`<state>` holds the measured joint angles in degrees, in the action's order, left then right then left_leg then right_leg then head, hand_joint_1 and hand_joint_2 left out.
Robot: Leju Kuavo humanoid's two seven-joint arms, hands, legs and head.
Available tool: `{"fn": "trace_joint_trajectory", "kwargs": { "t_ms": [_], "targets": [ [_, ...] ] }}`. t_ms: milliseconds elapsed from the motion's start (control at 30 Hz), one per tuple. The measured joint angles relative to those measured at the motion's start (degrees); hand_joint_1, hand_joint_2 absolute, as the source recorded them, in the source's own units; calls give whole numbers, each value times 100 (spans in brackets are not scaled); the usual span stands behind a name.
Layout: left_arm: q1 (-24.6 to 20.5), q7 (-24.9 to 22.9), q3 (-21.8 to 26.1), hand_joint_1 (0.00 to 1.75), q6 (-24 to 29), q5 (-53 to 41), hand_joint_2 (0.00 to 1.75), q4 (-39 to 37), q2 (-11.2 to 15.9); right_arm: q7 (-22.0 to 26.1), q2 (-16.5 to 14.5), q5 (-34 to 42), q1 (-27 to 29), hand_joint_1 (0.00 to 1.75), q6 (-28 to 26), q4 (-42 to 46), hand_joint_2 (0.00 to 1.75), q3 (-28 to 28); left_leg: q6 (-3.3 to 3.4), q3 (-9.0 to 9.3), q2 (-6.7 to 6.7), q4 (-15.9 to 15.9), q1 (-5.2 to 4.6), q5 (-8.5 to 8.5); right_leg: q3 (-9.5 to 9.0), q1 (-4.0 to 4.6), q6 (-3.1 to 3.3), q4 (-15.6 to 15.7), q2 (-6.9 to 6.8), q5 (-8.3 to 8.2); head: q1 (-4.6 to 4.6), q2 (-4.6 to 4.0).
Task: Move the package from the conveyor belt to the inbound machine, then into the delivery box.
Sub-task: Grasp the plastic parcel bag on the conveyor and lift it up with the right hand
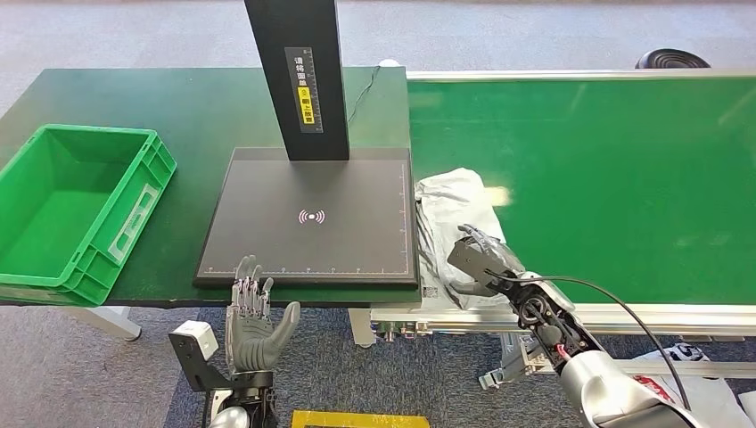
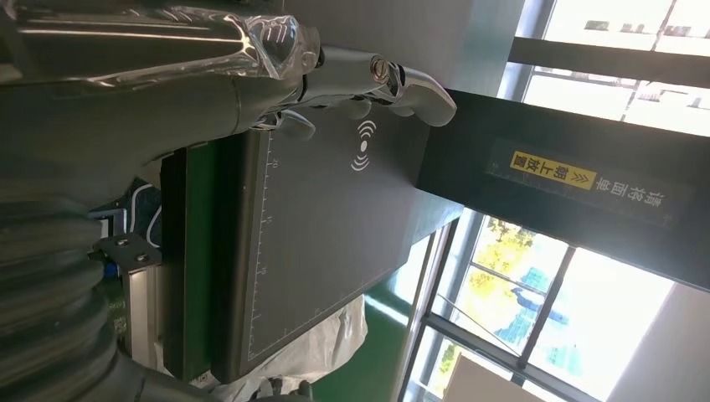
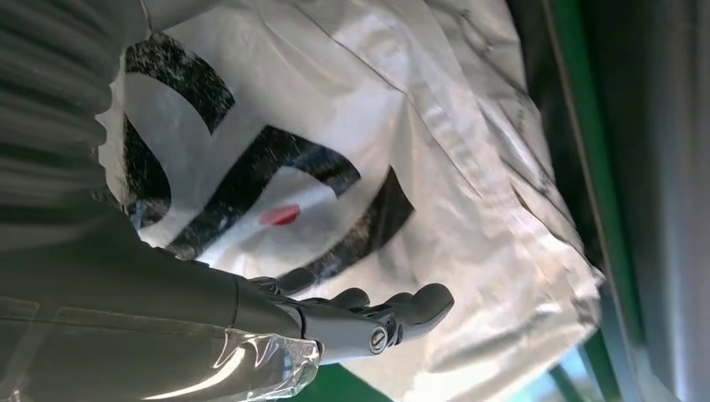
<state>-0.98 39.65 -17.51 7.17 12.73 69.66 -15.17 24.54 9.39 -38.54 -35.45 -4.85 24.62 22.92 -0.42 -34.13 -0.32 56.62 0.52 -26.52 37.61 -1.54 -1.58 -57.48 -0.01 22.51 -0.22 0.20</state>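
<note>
Three views logged. Head view: green worktop (image 1: 205,107) on grey carpet carries a green box (image 1: 76,209) at left and a black scanner pad (image 1: 308,218) with a black post (image 1: 299,76). Conveyor belt (image 1: 606,178) adjoins at right; the grey package (image 1: 450,218) lies at its near-left corner beside the pad. Right robot hand (image 1: 477,259) rests over the package, grasp unclear. Left robot hand (image 1: 251,316) spread wide, holding nothing, at the pad's near edge.

Left wrist view: fingers (image 2: 402,84) extended above the pad; windows behind.

Right wrist view: fingers (image 3: 393,314) against the package's printed plastic.
</note>
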Motion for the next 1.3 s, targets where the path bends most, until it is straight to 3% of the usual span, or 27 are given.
{"fn": "trace_joint_trajectory", "kwargs": {
  "t_ms": [633,1033,1067,1200,1300],
  "targets": [
    [2,24,3,0,4,84,175,-35,2,-149,-114,-163,-15,0,515,-362,175,455,0,11,2,0,0,0,-9,0,0,0,1,0,0,0],
    [7,39,5,0,69,173,175,-34,4,-160,-239,40,-32,0,559,-440,175,472,0,25,5,-1,1,0,-20,1,0,0,1,0,0,0],
    [8,39,5,0,69,180,175,-33,4,-160,-240,48,-31,9,565,-444,175,472,0,26,4,-1,1,0,-21,1,0,0,2,1,0,0],
    [9,39,7,0,69,183,175,-33,4,-145,-242,57,-28,162,587,-462,175,473,0,30,3,-1,1,-1,-26,1,0,0,2,1,0,0],
    [9,39,9,0,69,185,175,-30,4,-141,-239,69,-32,175,597,-470,175,472,0,36,3,-1,1,-1,-31,1,-1,1,2,2,1,0]
  ]
}}
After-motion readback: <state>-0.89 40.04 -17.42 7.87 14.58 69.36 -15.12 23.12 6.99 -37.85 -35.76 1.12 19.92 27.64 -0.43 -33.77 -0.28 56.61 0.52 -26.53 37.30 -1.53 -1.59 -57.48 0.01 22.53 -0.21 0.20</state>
